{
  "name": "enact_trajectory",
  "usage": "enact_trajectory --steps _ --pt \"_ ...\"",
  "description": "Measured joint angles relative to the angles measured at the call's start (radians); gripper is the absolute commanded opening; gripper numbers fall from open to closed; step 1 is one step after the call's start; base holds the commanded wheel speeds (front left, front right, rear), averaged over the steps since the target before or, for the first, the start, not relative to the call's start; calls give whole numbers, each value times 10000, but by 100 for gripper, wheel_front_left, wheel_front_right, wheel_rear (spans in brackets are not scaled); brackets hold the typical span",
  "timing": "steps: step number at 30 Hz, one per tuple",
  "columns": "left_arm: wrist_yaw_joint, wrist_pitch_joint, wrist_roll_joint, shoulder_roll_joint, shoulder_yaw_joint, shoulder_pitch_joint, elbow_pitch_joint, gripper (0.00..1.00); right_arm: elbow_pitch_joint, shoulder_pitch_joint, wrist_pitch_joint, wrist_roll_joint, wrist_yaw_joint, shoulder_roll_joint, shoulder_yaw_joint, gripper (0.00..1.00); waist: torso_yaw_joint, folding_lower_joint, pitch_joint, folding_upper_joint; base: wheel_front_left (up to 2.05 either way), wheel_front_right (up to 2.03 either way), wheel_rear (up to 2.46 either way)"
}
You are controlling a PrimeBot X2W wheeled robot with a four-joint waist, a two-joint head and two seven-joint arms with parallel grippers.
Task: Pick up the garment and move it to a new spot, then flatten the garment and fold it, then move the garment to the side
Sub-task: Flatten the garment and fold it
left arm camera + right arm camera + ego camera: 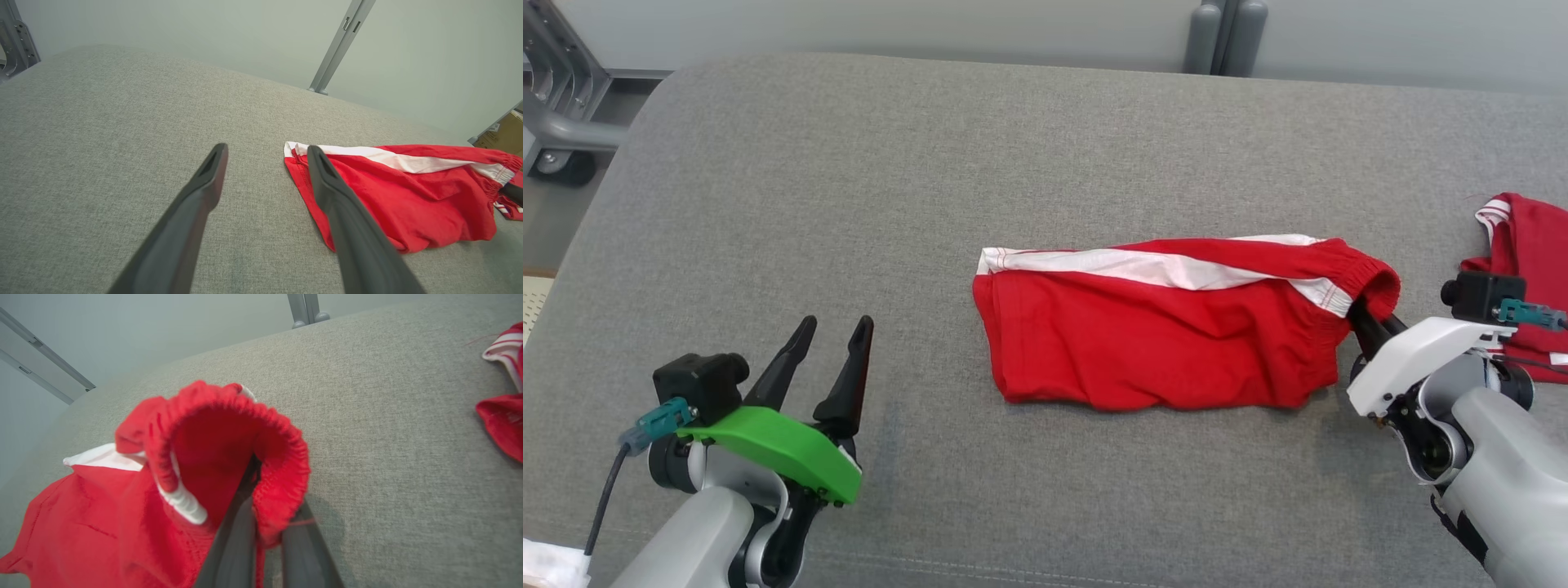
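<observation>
The garment is a pair of red shorts with a white side stripe, lying folded across the middle of the grey surface, waistband to the right. My right gripper is shut on the garment's elastic waistband, one finger inside the band and one outside, lifting that edge a little. My left gripper stands open at the lower left, well apart from the shorts. In the left wrist view the garment lies beyond and right of my open left gripper.
A second red and white cloth lies at the right edge of the grey padded surface. Grey metal posts stand behind the far edge, and a wheeled frame stands off the left side.
</observation>
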Motion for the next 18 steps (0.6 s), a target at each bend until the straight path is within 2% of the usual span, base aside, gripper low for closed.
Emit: enact_trajectory --steps 7,18 --pt "17 13 0 0 -2 57 -29 100 -635 22 251 393 255 545 82 0 -5 0 -73 0 0 0 0" --pt "88 69 0 -63 -15 58 -40 100 -1300 152 1076 1511 263 1329 -59 0 409 0 -156 0 0 0 0"
